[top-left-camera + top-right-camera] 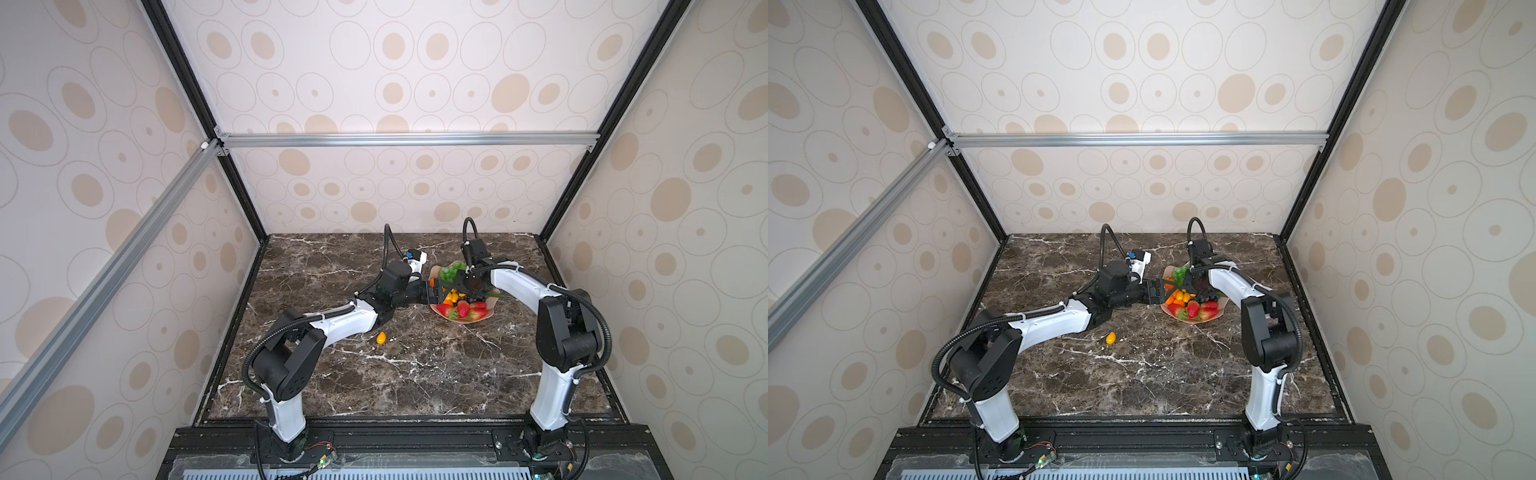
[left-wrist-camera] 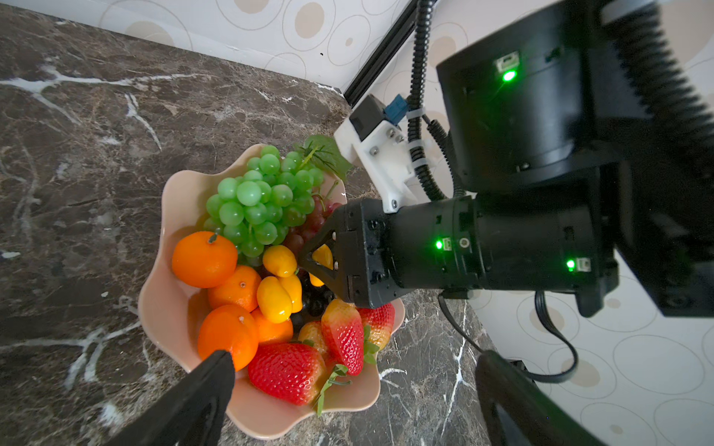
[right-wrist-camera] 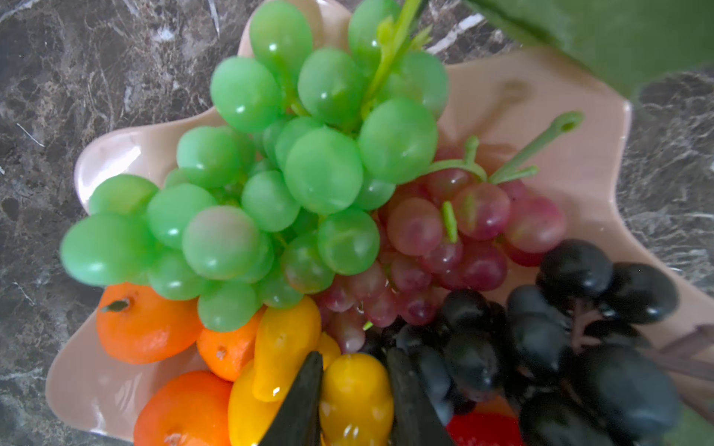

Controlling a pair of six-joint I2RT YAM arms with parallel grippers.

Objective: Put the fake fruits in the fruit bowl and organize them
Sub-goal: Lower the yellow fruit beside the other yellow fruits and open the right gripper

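Note:
The pale pink fruit bowl (image 1: 482,318) (image 2: 162,293) stands right of the table's middle. It holds green grapes (image 3: 289,173), red-purple grapes (image 3: 463,231), black grapes (image 3: 560,328), tangerines (image 2: 204,258), strawberries (image 2: 286,370) and kumquats (image 2: 274,299). My right gripper (image 3: 353,355) reaches down into the bowl from the right, shut on a yellow kumquat (image 3: 355,390) among the other kumquats. My left gripper (image 2: 355,359) hangs open at the bowl's left rim with nothing between its fingers (image 2: 216,367). One more kumquat (image 1: 381,337) (image 1: 1111,338) lies alone on the marble, left of the bowl and nearer the front.
The dark marble table (image 1: 415,374) is walled in by patterned panels at the back and both sides. The left arm (image 1: 332,324) stretches low across the table just behind the loose kumquat. The right arm (image 1: 519,286) arches over the bowl's right side.

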